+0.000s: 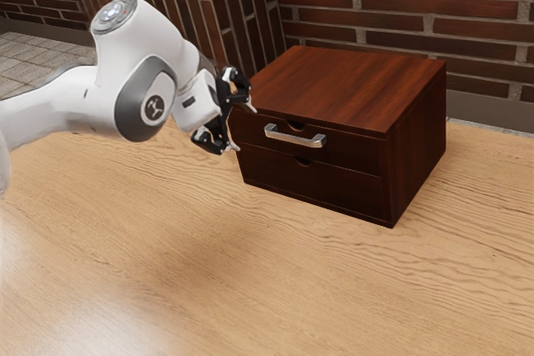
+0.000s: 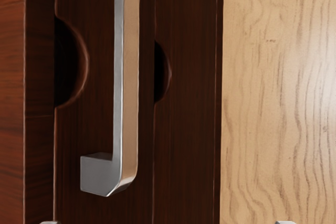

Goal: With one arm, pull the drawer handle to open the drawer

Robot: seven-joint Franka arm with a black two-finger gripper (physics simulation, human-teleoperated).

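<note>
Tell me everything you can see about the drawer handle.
The handle is a flat bar of brushed silver metal, both ends bent back to the front of the upper drawer of a dark wood cabinet. It lies level across that front, just below a half-round notch. The gripper stands open off its end at the exterior view's left. Nothing touches the handle.

The handle [image 2: 126, 77] runs off the wrist view's edge.
</note>
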